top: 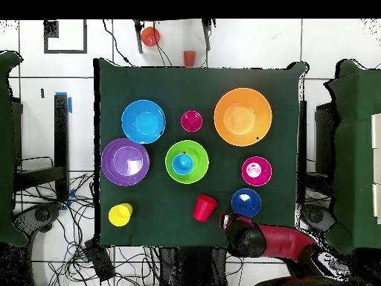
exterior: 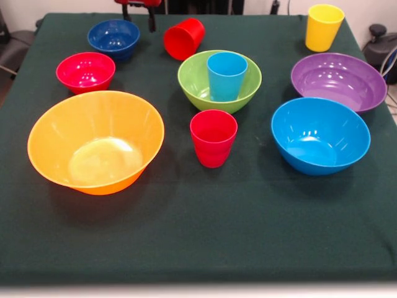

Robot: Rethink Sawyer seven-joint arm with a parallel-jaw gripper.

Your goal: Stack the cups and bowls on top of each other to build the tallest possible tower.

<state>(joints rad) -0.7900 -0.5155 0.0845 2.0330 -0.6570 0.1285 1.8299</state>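
Note:
My gripper (exterior: 139,22) hangs at the table's far edge, open, with nothing between its black fingers (exterior: 151,21). It sits between the small dark blue bowl (exterior: 113,37) and a red cup (exterior: 184,38) that lies on its side. A light blue cup (exterior: 226,76) stands upright inside the green bowl (exterior: 192,81). Each of the other pieces stands alone on the cloth: the huge orange bowl (exterior: 96,143), the small red bowl (exterior: 85,71), an upright red cup (exterior: 213,138), the blue bowl (exterior: 320,135), the purple bowl (exterior: 338,81) and the yellow cup (exterior: 324,27). In the overhead view the arm (top: 257,240) partly hides the gripper.
A dark green cloth (exterior: 198,236) covers the whole table. Open cloth runs along its near side in the front view. The overhead view shows cables on the floor (top: 67,246) around the table and two small orange-red objects (top: 150,36) beyond its far edge.

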